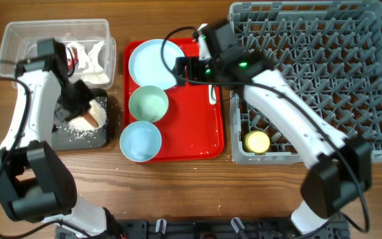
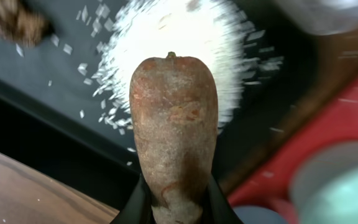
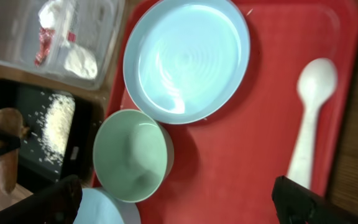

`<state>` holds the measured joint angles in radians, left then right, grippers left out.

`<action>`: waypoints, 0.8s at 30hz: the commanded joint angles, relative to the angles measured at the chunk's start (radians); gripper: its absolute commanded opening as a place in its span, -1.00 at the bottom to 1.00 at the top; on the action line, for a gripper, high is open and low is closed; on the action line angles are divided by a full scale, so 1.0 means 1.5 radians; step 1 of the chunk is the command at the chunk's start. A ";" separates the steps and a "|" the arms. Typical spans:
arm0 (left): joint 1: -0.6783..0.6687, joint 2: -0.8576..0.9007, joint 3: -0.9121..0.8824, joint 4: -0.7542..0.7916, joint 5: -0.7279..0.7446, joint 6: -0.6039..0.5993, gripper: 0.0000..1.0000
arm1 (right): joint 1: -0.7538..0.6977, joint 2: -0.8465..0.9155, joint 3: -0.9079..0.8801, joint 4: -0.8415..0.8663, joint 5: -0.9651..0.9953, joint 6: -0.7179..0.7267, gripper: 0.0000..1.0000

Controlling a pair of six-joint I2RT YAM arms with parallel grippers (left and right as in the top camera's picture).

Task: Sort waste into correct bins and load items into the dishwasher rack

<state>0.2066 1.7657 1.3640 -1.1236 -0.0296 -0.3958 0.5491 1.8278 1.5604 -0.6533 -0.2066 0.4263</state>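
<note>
My left gripper (image 2: 174, 208) is shut on the orange-brown carrot-like stick (image 2: 174, 124) and holds it above the black tray (image 1: 109, 126), over the loose white rice (image 2: 179, 37). A brown food scrap (image 2: 14, 22) lies in that tray. My right gripper (image 3: 176, 199) is open and empty above the red serving tray (image 1: 197, 136), which holds the pale blue plate (image 3: 185, 59), a green bowl (image 3: 132, 155), a blue bowl (image 1: 140, 141) and the white spoon (image 3: 312, 112). The yellow cup (image 1: 256, 141) sits in the grey rack (image 1: 323, 73).
The clear tub (image 1: 12, 40) at the back left holds crumpled white paper (image 1: 88, 56) and the red wrapper (image 1: 71, 61). The rack fills the right side of the table. Bare wood runs along the front edge.
</note>
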 commanded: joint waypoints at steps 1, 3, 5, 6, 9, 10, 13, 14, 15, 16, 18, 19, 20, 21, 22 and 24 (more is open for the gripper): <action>0.035 0.002 -0.059 0.045 -0.052 -0.042 -0.92 | 0.015 0.032 0.006 0.017 -0.009 0.015 0.99; 0.047 0.002 -0.073 0.085 -0.079 -0.068 -0.92 | 0.016 0.043 0.006 0.027 -0.008 0.016 0.99; 0.055 0.002 -0.088 0.140 -0.108 -0.090 -0.92 | 0.016 0.056 0.006 0.039 -0.009 0.020 0.99; 0.056 0.002 -0.100 0.180 -0.116 -0.099 -0.92 | 0.016 0.068 0.006 0.046 -0.011 0.031 0.99; 0.056 0.003 -0.124 0.255 -0.115 -0.114 -0.92 | 0.018 0.097 0.006 0.068 -0.042 0.033 0.91; 0.056 0.003 -0.126 0.254 -0.115 -0.116 -0.91 | 0.018 0.102 0.006 0.073 -0.043 0.039 0.87; 0.056 0.003 -0.134 0.236 -0.115 -0.115 -0.65 | 0.022 0.116 0.006 0.087 -0.043 0.048 0.79; 0.056 0.003 -0.136 0.228 -0.115 -0.115 -0.47 | 0.025 0.121 0.006 0.090 -0.043 0.047 0.76; 0.056 0.003 -0.137 0.222 -0.115 -0.115 -0.39 | 0.028 0.126 0.006 0.092 -0.043 0.047 0.74; 0.056 0.003 -0.138 0.218 -0.115 -0.115 -0.26 | 0.033 0.130 0.006 0.096 -0.043 0.048 0.73; 0.056 0.002 -0.138 0.217 -0.115 -0.113 -0.20 | 0.040 0.141 0.006 0.103 -0.043 0.048 0.68; 0.056 0.002 -0.137 0.218 -0.114 -0.113 -0.17 | 0.044 0.148 0.006 0.107 -0.043 0.048 0.67; 0.056 0.002 -0.135 0.217 -0.111 -0.113 -0.14 | 0.047 0.150 0.006 0.109 -0.043 0.048 0.65; 0.056 0.001 -0.128 0.210 -0.101 -0.109 -0.14 | 0.050 0.155 0.006 0.111 -0.043 0.049 0.61; 0.056 -0.003 -0.116 0.201 -0.093 -0.106 -0.14 | 0.052 0.161 0.006 0.113 -0.043 0.050 0.58; 0.056 -0.019 -0.081 0.177 -0.093 -0.106 -0.08 | 0.059 0.171 0.006 0.114 -0.043 0.050 0.45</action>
<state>0.2882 1.7699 1.1759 -0.8291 -0.1776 -0.5594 0.6254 2.0510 1.5604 -0.4892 -0.2592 0.4965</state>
